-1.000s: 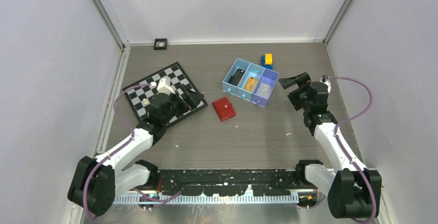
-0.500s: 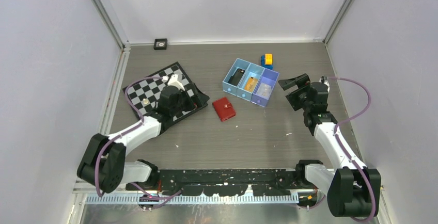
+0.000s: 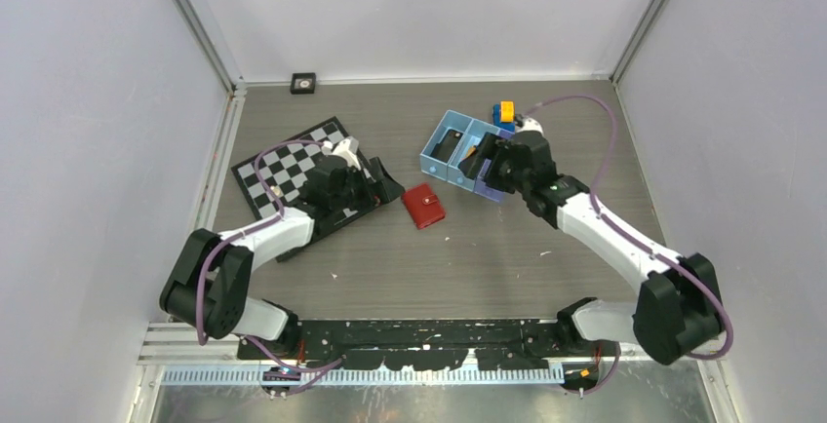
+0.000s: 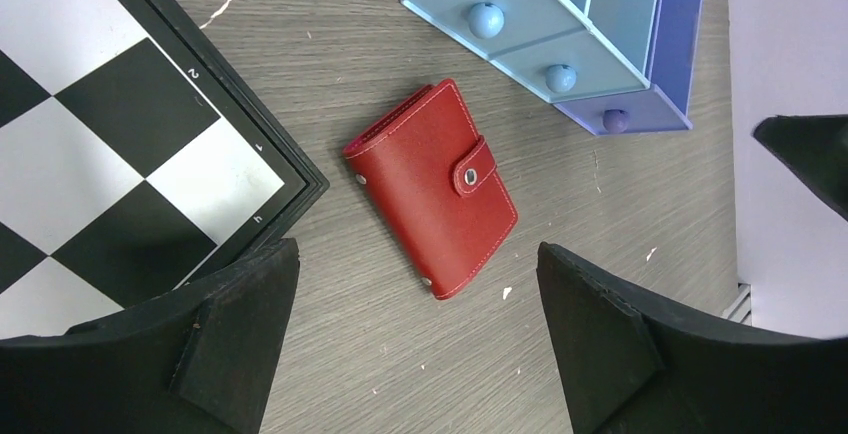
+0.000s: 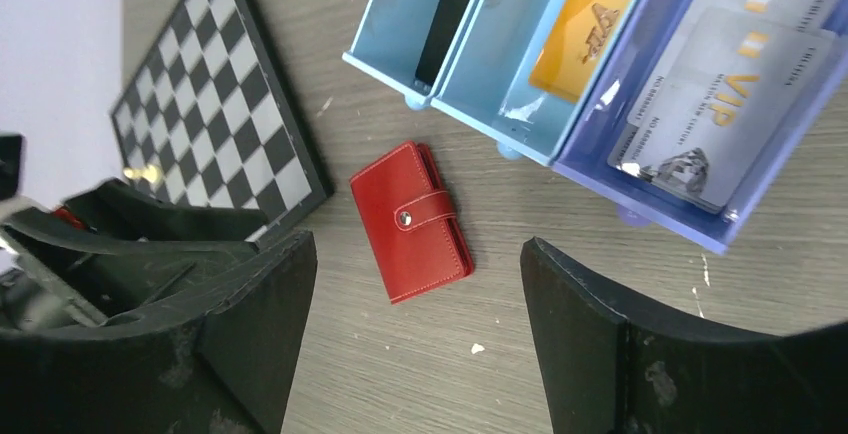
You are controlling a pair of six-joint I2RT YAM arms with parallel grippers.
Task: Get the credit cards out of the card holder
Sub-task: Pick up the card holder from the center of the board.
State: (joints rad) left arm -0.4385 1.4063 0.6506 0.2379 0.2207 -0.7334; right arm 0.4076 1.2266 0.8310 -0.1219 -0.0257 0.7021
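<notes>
Lying shut on the worktop (image 3: 488,257), tab snapped, the red card holder (image 3: 423,206) has the chessboard (image 3: 283,165) at its 9 o'clock and the blue tray (image 4: 520,29) at 1 o'clock. Orange-gold and silver credit cards (image 5: 715,114) lie in the tray. The left fingers (image 4: 240,334) and right fingers (image 5: 250,334) are spread, empty, near the holder.

I've swung the R gripper (image 3: 481,163) in from the far right, now over the tray (image 3: 430,154). L gripper (image 3: 381,185) moved right and lower, nearer the wallet (image 3: 423,206).
</notes>
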